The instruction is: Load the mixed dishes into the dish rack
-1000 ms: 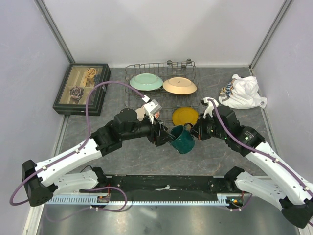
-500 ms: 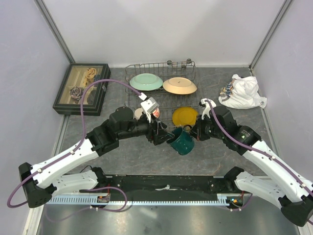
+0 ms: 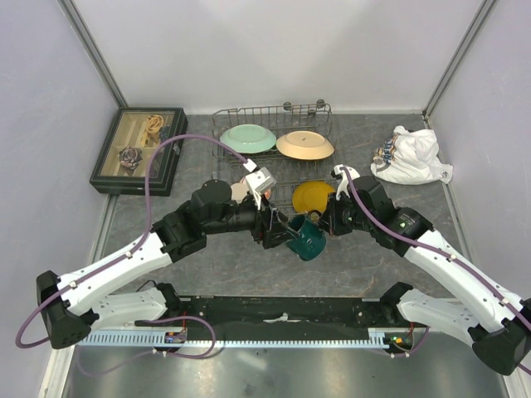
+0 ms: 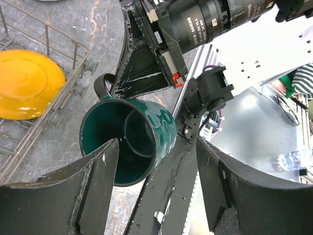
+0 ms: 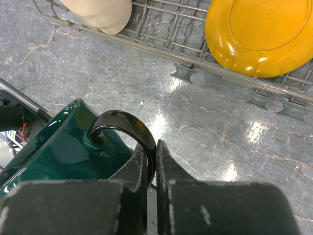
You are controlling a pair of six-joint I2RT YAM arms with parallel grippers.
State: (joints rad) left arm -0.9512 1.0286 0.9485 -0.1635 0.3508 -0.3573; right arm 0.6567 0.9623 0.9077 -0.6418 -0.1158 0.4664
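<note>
Right gripper (image 5: 151, 152) is clamped tight on the dark green mug (image 5: 54, 147). Both fingers pinch the black handle loop, no gap btwn them in the right wrist cam. The mug is just near of the dish rack (image 3: 274, 116), off its near edge, over the grey table (image 3: 249, 265) & btwn the two grippers. It's tipped on its side, mouth facing left twd the left gripper (image 4: 156, 143), handle on the far-right side. No part of it touches the table.

Left gripper jaws stand wide apart, gripping nothing. In the left wrist cam one finger (image 4: 100, 176) overlaps the mug's lower rim, at or just inside the mouth. The other finger stands clear of the mug's outer wall w/ a visible gap. Whether the first finger touches the rim: can't tell.

In the rack, the pale green plate (image 3: 247, 138) & tan plate (image 3: 304, 145) sit side by side in the far half, green one on the left. Yellow plate (image 3: 314, 196) lies tilted in the near-right part, just far of the mug. Beige cup (image 5: 100, 12) is in the near-left part, mostly hidden by the left wrist from the top cam.

Dark glass-topped box (image 3: 138, 149) sits at far left, apart from the rack. White cloth bundle (image 3: 412, 156) is at far right, near the wall.
</note>
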